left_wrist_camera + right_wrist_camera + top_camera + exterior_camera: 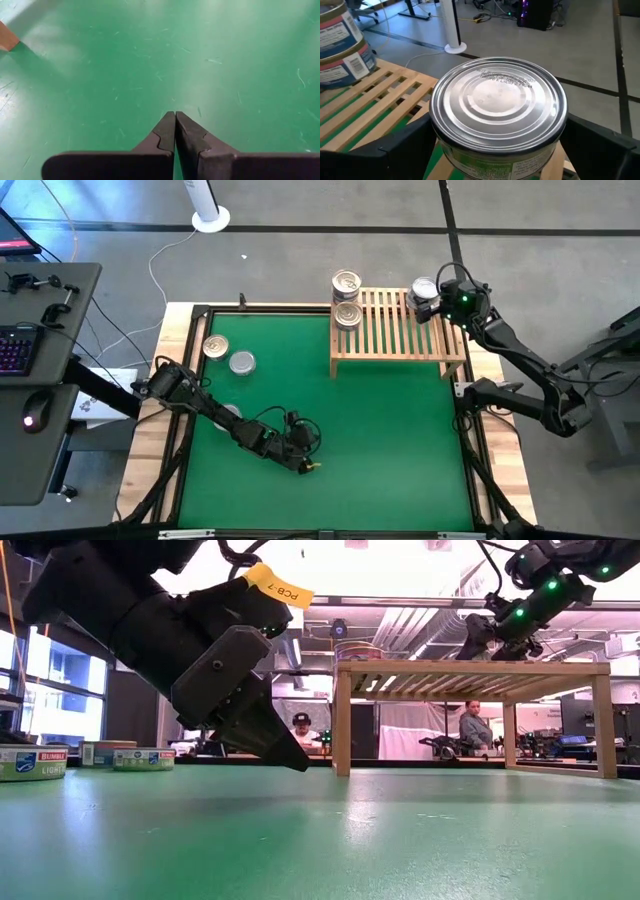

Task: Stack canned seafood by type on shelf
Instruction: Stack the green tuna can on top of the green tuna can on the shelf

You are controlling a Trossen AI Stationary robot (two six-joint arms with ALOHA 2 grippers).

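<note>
Your right gripper point(428, 302), spread wide, straddles a silver tin point(497, 112) on the shelf point(390, 330), well apart from the blue-labelled stack point(347, 300), which suggests sorting by type. Your left gripper point(175, 131) waits pressed together over the table point(300, 390).

Green table mat point(380, 430) carries the slatted shelf point(395, 330) at its far right and three tins point(228, 355) at far left; shelf bears stacked tins point(347, 300) at one end, a silver tin point(424, 290) at the other.

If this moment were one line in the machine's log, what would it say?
right gripper: open around silver tin on shelf | left gripper: shut, empty, above green mat | three tins left on mat
</note>
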